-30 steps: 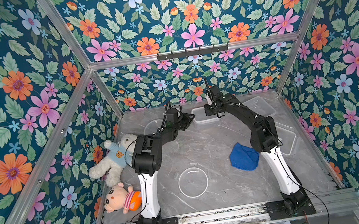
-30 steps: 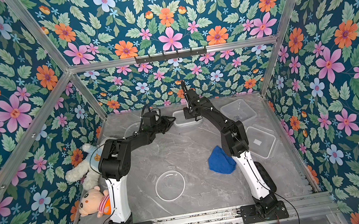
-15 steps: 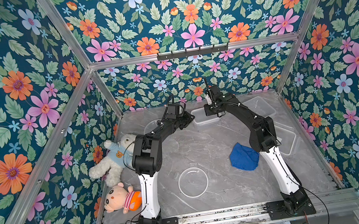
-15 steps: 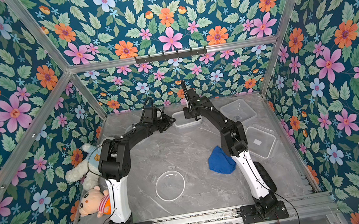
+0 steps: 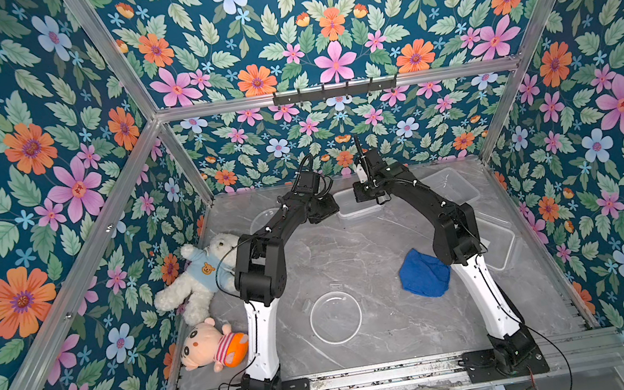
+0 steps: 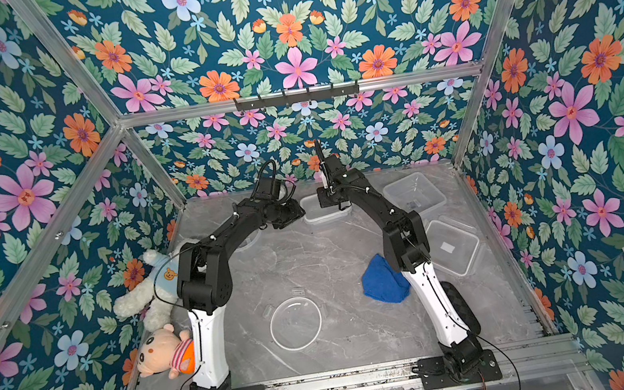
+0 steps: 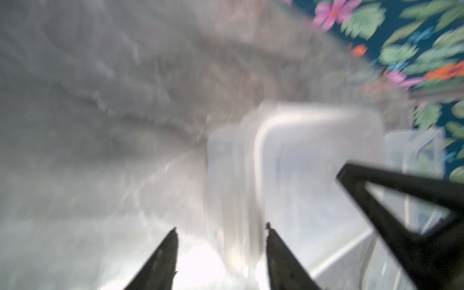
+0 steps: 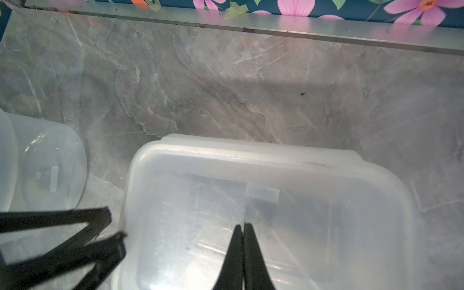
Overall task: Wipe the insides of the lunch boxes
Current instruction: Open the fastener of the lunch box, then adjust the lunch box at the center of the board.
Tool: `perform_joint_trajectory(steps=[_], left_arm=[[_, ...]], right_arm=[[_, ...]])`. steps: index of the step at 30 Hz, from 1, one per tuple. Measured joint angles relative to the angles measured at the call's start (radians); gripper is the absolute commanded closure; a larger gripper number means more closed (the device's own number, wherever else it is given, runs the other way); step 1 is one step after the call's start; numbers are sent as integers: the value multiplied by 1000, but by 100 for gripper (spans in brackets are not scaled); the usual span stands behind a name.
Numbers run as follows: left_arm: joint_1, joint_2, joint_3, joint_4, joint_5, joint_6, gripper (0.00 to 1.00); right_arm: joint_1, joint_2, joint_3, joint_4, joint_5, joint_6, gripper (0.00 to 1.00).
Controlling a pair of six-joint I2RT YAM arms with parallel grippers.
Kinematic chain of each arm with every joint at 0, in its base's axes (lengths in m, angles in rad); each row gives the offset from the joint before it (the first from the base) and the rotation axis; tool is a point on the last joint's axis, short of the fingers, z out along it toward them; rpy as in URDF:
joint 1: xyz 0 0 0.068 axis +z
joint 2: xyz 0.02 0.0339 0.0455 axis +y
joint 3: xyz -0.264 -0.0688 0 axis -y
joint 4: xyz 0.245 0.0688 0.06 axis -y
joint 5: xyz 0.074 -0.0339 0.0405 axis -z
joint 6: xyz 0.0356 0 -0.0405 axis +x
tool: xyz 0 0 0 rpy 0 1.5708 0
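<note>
Fingers of the right gripper (image 8: 243, 225) are pressed tip to tip. They point down inside a clear rectangular tub (image 8: 276, 173), just above its pale base label, as the right wrist view shows sharply. The tub stands open side up at the far middle of a grey marbled table (image 5: 352, 248).

The left gripper (image 7: 221, 227) has its two black fingers standing apart with a moderate gap. It is at the end wall of the rectangular tub that faces the left arm. The left wrist view is blurred, so I cannot tell whether either finger touches the plastic. In the right wrist view its tips sit just beside the outside of that wall.

A round tub (image 8: 50, 163), clear and open, stands near the rectangular one on the left arm's side. It is mostly hidden behind that arm in both top views. A large square tub (image 6: 412, 191) sits open side up towards the far right corner, beside the right arm. Another clear rectangular plastic piece (image 6: 452, 246) lies along the right wall, and I cannot tell whether it is a tub or a lid.

Nearer the front, a crumpled blue cloth (image 5: 425, 277) lies just beside the right arm, well apart from both grippers. A round lid (image 5: 335, 317) lies flat between the two arms. A white bear (image 5: 204, 271) and a doll (image 5: 211, 345) lie against the left wall.
</note>
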Motion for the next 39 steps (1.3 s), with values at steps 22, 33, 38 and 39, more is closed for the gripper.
perform_joint_trajectory(steps=[22,33,38,39], left_arm=[[53,329,337,407,142,-66,27],[56,183,-9,561,209,-117,31],[52,28,-232,597,220,-152,31],[51,-5,-271,594,217,-154,31]], right_arm=[[-64,-266,-370,-159,150,76,100],[-119,206,337,-260,-11,74,100],[-126,164,172,-132,-160,111,100],[-123,157,148,-104,-191,112,100]])
